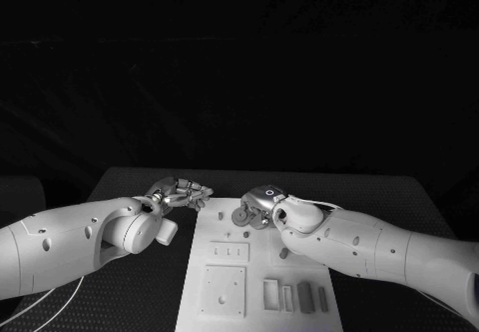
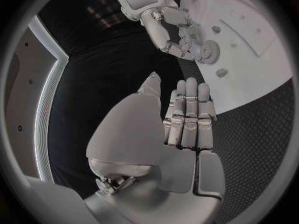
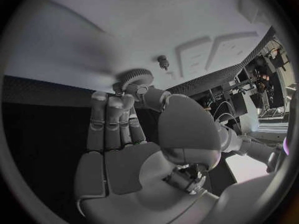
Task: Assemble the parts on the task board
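One small grey toothed gear wheel (image 3: 135, 76) at far end of flat white task board (image 1: 225, 304), flat on board, directly at right hand (image 3: 124, 129) fingertips; thumb and fingers touch its rim, firm grip cannot tell. Left hand (image 2: 181, 129) just off board's left edge, fingers straight together, holds nothing.

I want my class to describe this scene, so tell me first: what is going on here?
A two-armed robot is assembling small parts on a white task board lying on a black table. Its right hand is at the board's far end, fingertips on a toothed gear; whether it grips the gear or only touches it is unclear. A small peg stands on the board close by. The left hand hovers beside the board's far left corner, fingers straight and together, holding nothing.
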{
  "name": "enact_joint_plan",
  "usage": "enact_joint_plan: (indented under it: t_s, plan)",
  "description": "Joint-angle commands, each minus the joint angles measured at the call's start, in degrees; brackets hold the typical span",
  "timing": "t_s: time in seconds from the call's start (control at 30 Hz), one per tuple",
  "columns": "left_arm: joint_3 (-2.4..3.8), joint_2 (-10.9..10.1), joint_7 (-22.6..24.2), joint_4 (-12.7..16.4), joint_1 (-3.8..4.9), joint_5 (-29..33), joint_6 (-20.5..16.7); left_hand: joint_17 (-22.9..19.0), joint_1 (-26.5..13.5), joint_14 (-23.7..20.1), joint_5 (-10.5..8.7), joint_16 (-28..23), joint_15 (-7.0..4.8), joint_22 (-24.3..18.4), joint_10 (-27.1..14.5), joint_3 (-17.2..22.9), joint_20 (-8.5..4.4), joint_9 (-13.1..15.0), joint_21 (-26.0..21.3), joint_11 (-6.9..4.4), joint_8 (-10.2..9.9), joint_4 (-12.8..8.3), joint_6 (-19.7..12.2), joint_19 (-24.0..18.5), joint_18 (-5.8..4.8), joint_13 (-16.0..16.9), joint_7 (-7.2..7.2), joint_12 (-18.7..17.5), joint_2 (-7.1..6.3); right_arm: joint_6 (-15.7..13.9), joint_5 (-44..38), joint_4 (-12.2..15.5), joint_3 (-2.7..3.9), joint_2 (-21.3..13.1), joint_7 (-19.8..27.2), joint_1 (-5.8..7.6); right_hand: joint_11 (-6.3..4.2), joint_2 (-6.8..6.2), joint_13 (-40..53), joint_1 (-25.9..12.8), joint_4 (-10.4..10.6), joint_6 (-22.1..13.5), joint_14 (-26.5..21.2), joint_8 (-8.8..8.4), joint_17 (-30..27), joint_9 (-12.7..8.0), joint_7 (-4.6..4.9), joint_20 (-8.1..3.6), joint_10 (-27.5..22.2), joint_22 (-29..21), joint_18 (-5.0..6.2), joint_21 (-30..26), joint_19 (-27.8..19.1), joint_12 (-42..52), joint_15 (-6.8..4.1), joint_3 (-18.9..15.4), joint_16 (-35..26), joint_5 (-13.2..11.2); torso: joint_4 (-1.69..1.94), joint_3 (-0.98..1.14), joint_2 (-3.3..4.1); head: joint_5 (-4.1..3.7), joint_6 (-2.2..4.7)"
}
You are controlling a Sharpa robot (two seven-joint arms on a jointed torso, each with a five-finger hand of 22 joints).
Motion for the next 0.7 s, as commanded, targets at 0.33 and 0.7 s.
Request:
enact_joint_plan:
  t_s: [0.33, 0.7]
  plan:
    - [0.05, -0.09, 0.43, 0.13, 0.07, -0.12, 0.42, 0.12, -0.26, 0.45, -0.27, -0.28, 0.09, 0.59, -0.22, -0.23, -0.11, 0.08, 0.34, 0.31, -0.34, 0.04, 0.12, -0.34, 1.18, 0.06, 0.24, -0.37, 0.41, 3.49, 1.02, 1.36, -0.26, -1.36, 0.93, -0.39, -0.04, 0.54, 0.11, -1.88, -1.2, 0.9, -0.01, 0.86, 0.14, 0.0, 0.04, -0.18, -0.16, 0.28, 0.73, 0.66, -0.19, 0.7, -0.12, 1.71, 0.54, 0.22, -0.01, -0.01, 0.03, 0.13, -0.2]
    - [0.05, -0.32, 0.44, 0.26, 0.07, -0.12, 0.38, 0.15, -0.24, 0.46, -0.25, -0.31, 0.08, 0.59, -0.23, -0.2, -0.12, 0.1, 0.34, 0.31, -0.36, 0.02, 0.12, -0.35, 1.19, 0.08, 0.25, -0.39, 0.4, 2.35, 0.15, 1.74, -0.27, -2.41, 0.18, -0.39, 0.14, 0.9, 0.12, -2.3, -1.88, 1.71, 0.0, 1.38, 0.14, 0.05, 0.25, -0.26, -0.18, 0.36, 0.73, 0.8, -0.15, 0.92, 0.0, 2.26, 0.73, 0.3, -0.05, 0.02, 0.0, 0.11, -0.21]
